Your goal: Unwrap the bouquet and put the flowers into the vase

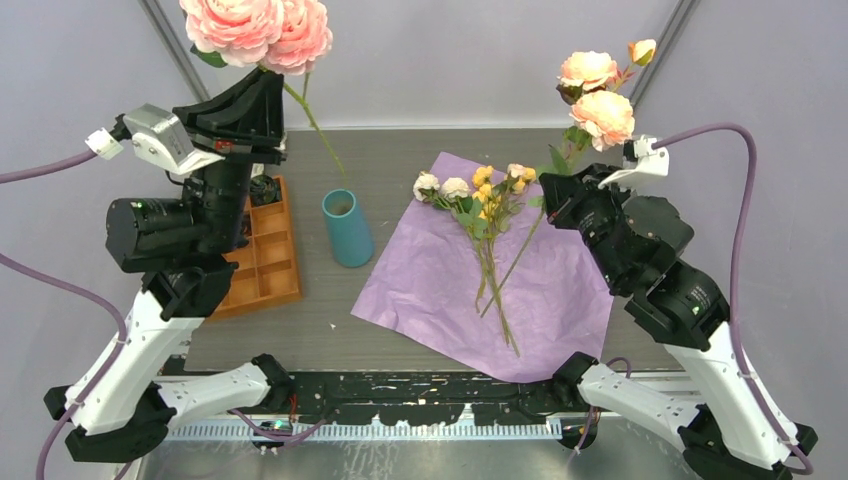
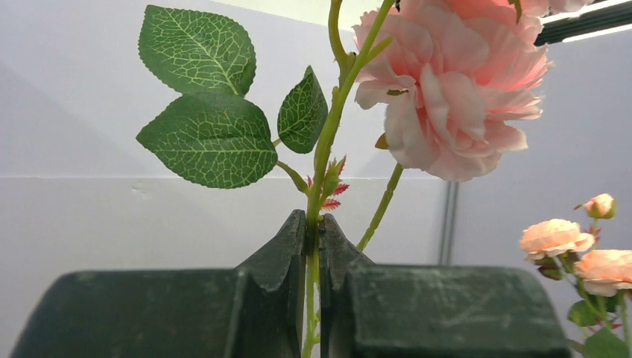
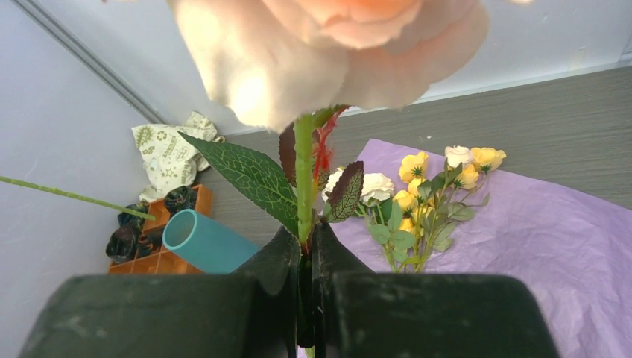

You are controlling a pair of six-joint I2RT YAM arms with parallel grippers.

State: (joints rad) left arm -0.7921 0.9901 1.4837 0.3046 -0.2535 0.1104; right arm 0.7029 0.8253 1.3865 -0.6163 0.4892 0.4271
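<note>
2 stems are pinched, 1 per gripper. We hold the pink rose (image 1: pixel 255 28) in the left gripper (image 2: pixel 314 227), up-left of the vase (image 1: pixel 347 228), its stem slanting down toward the vase's mouth. The right gripper (image 3: pixel 305 242) clamps the peach rose (image 1: pixel 598 95) farther right of the vase.

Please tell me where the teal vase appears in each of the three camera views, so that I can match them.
Top external: the vase stands left of centre, just right of the orange tray.
Left wrist: not in this picture.
Right wrist: the vase is at lower left, with its open mouth showing.
Shared landmark: the orange tray, on the vase's left in both views.
</note>
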